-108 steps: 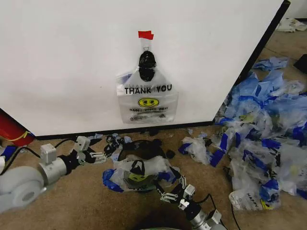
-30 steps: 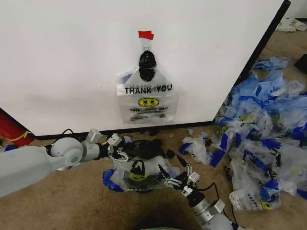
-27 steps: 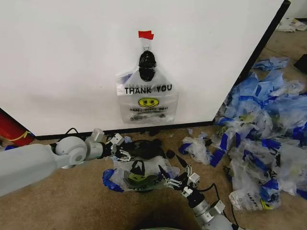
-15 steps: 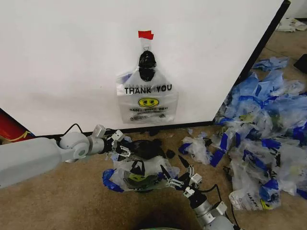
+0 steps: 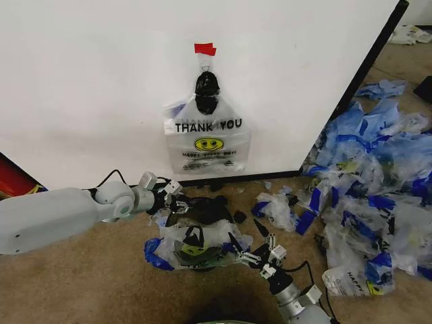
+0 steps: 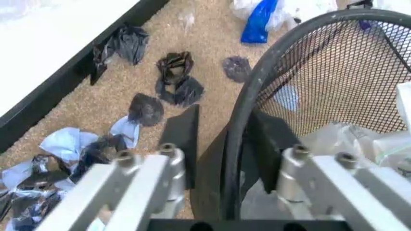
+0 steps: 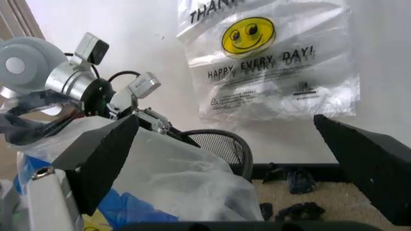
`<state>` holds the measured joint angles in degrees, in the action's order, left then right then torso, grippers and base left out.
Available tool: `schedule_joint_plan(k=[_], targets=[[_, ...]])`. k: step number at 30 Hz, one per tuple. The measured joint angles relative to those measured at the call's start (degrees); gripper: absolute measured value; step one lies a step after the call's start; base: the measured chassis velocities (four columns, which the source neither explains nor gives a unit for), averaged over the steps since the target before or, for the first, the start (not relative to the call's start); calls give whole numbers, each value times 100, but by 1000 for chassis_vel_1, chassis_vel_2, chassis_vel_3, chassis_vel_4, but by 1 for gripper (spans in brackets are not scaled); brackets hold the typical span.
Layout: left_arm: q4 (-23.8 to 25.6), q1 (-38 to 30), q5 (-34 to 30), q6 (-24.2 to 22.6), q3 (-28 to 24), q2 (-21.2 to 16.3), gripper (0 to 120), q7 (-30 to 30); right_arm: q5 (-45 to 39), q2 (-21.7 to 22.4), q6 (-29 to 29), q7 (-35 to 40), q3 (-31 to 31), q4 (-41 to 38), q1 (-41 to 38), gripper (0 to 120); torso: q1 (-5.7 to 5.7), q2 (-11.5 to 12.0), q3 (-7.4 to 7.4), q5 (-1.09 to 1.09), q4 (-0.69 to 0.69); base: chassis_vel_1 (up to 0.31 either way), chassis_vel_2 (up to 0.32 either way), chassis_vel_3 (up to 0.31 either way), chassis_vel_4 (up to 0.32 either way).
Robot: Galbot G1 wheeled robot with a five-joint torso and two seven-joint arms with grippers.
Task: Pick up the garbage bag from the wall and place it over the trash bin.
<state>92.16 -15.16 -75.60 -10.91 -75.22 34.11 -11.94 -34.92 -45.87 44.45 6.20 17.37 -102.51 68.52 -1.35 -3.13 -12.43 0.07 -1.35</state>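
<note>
Two claws down low at the bin (image 5: pixel 196 223). Left claw (image 5: pixel 177 200) is closing w/ its jaws astride the black mesh rim, one finger (image 6: pixel 182 139) outside, one inside, not clamped. Right claw (image 5: pixel 255 248) is wide open, empty, just beside the bin's near side. Smiley "THANK YOU" bag (image 5: pixel 206 135) hangs on the wall (image 5: pixel 88 88) above & beyond both, off the hook (image 5: pixel 206 82).

Our left arm (image 5: pixel 47 217) is a thick, smooth pale-grey tube with a rounded joint and a thin black cable looping off it. Our left gripper (image 6: pixel 215 166) has silver metal links with round screw heads and flat black fingers (image 6: pixel 182 137). Our right gripper (image 5: pixel 251 244) is built alike, on a slim grey wrist.
</note>
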Motion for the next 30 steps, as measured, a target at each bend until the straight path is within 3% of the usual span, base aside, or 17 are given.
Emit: schedule_joint_plan(k=[3, 7, 14, 21, 24, 26, 27, 30], targets=[[-1, -14, -34, 17, -16, 7, 13, 64, 4, -3, 22, -14, -35, 0, 33, 100, 0, 0, 0, 0, 0, 0, 0, 0, 0], [10, 78, -69, 83, -1, -18, 3, 199, 10, -5, 31, -18, -65, -10, 85, 100, 0, 0, 0, 0, 0, 0, 0, 0, 0], [183, 310, -205, 118, 219, -190, 3, 436, 8, 27, 34, -19, -71, -39, 81, 100, 0, 0, 1, 2, 0, 0, 0, 0, 0], [855, 542, -488, 93, 658, -715, 3, 976, 3, 10, 20, -15, 11, -62, -43, 100, 0, 0, 0, -1, 0, 0, 0, 0, 0], [1272, 955, -715, 49, 1259, -1038, 3, 1398, -1, 8, 7, -4, 72, -104, -119, 100, 0, 0, 1, -1, 1, 0, 0, 0, 0], [1588, 1580, -948, 7, 2069, -1265, 3, 1810, -10, 19, -5, 7, 117, -154, -184, 100, 0, 0, 1, 2, -2, 0, 0, 0, 0], [1588, 1580, -948, 7, 2069, -1265, 3, 1810, -10, 19, -5, 7, 117, -154, -184, 100, 0, 0, 1, 2, -2, 0, 0, 0, 0], [1988, 2680, -1095, -39, 3389, -1566, 3, 2367, -38, 52, -26, 36, 225, -208, -301, 100, 0, 0, 0, 4, -3, 0, 0, 0, 0]])
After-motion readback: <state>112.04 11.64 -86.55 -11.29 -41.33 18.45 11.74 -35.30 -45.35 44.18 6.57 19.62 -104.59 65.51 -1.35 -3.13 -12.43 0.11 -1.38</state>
